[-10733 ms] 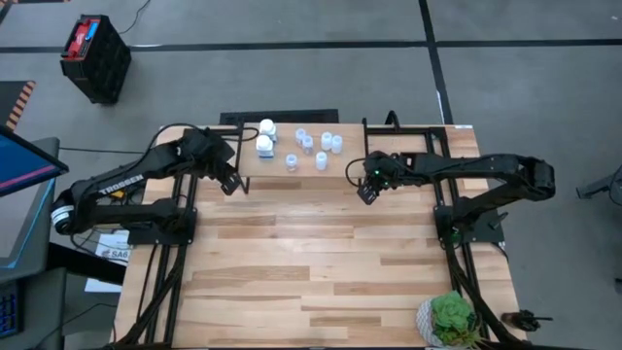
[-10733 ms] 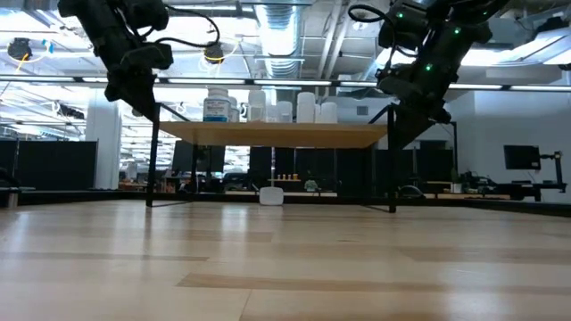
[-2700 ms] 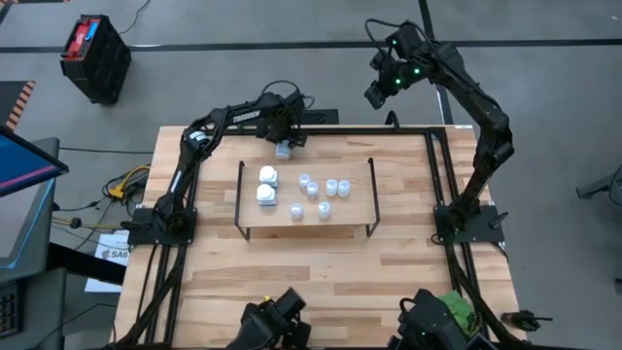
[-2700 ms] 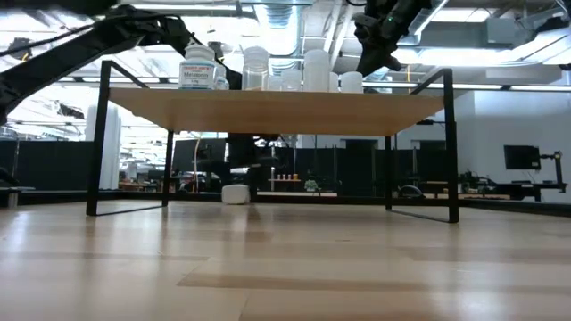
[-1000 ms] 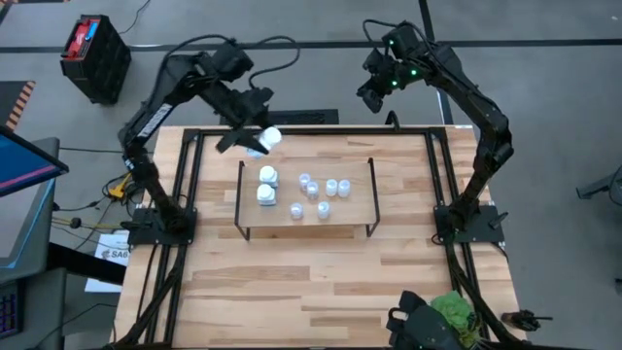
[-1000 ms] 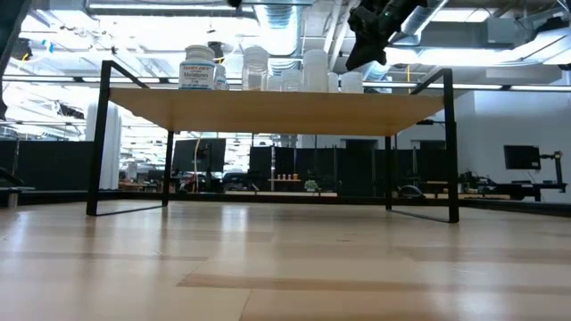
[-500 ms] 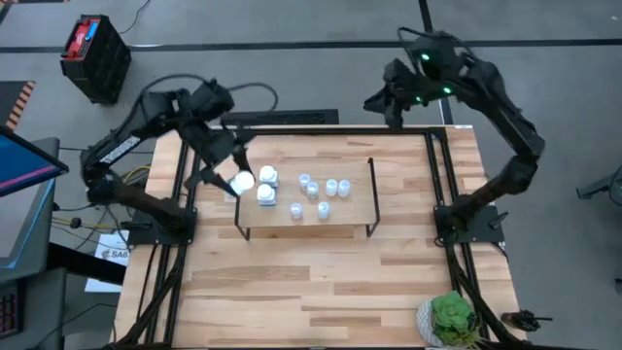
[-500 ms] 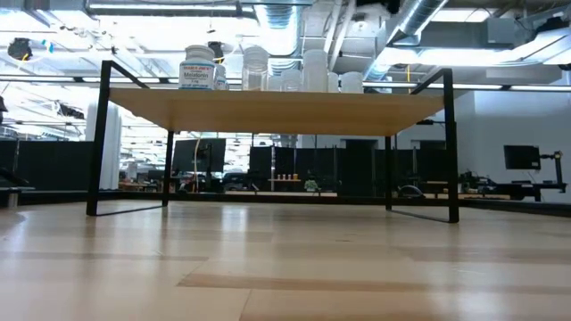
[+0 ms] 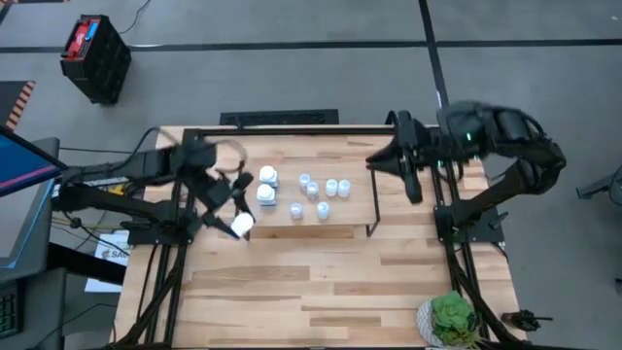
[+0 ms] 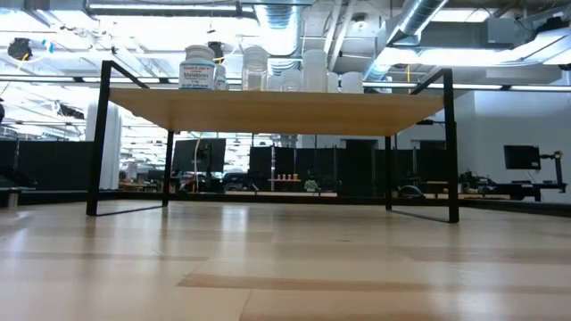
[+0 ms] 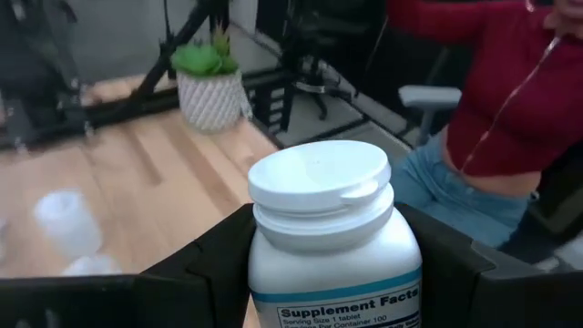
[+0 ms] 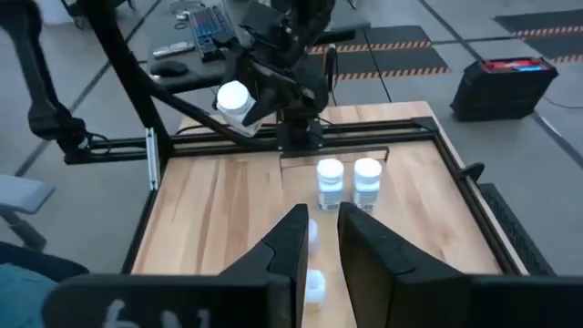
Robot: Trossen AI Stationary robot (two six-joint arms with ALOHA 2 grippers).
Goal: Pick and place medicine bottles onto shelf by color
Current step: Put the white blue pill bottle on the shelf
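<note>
The high view looks straight down on the counter [image 9: 321,272]; the low view looks level under the shelf [image 10: 268,111]. Both wrist views share the bottles [image 12: 342,182], blurred in the left one.

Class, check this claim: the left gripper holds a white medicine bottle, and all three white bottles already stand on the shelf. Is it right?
Not quite. The left gripper does hold a white bottle, but the high view shows only two white bottles standing on the shelf; the third is the one being held.
</note>
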